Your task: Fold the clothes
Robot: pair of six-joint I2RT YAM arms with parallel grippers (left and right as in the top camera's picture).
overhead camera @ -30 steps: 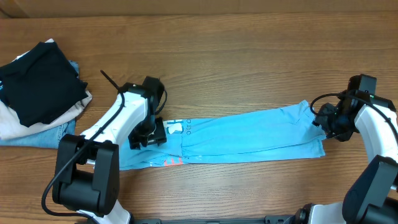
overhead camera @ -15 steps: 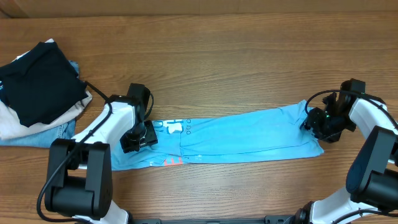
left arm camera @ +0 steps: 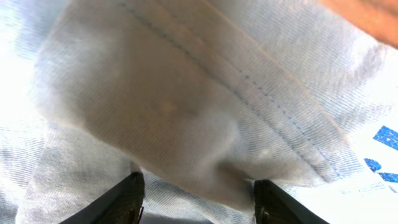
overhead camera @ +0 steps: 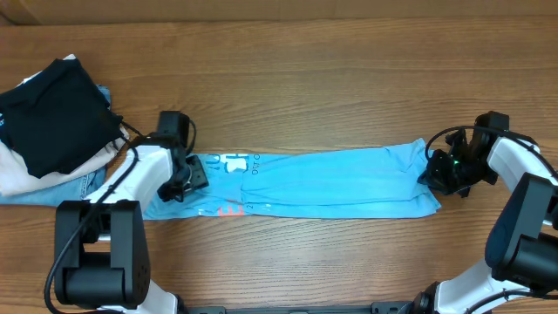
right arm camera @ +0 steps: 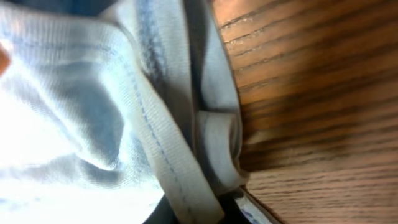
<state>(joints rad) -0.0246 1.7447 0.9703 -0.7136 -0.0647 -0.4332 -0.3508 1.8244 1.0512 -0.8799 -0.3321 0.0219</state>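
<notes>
A light blue T-shirt point(overhead camera: 331, 179), folded into a long narrow strip, lies lengthwise across the wooden counter point(overhead camera: 305, 78). The left gripper point(overhead camera: 180, 179) sits on its left end, beside small white and pink print. The right gripper point(overhead camera: 438, 172) meets its right end. At the counter's left edge, a black garment point(overhead camera: 57, 113) lies on folded jeans point(overhead camera: 61, 190).

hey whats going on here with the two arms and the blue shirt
Two robot arms are folding a light blue T-shirt, which lies as a long narrow strip across the wooden table. The right hand is shut on the shirt's right end. The left hand is at the left end near the white print, with a bunched fold of cloth between its fingers. A pile with a black garment sits untouched at the far left.
</notes>
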